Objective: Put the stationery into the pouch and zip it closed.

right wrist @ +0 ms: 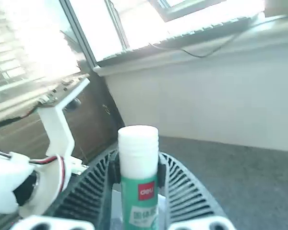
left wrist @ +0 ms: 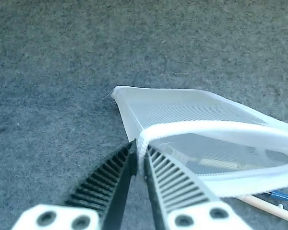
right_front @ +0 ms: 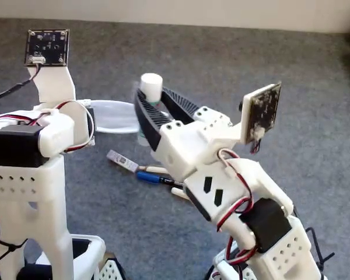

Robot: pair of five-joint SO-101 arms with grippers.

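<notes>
Progress: early, nothing confirmed inside. The pouch [left wrist: 192, 115] hangs from the left gripper, mouth open and unzipped. The glue stick [right wrist: 138, 143] is raised beside the pouch mouth, not yet in. 1 blue pen [right_front: 154, 177] and 2 whitish pens [right_front: 122, 159] lie loose on the carpet.

Left gripper [left wrist: 138, 146]: jaws pinched together on the pouch rim, propping the mouth up.

Right gripper [right_front: 150, 96]: jaws clamped around the glue stick body, cap upward.

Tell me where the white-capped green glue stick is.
In the high view, the white-capped green glue stick stands upright in the right gripper, beside the translucent mesh pouch.
</notes>
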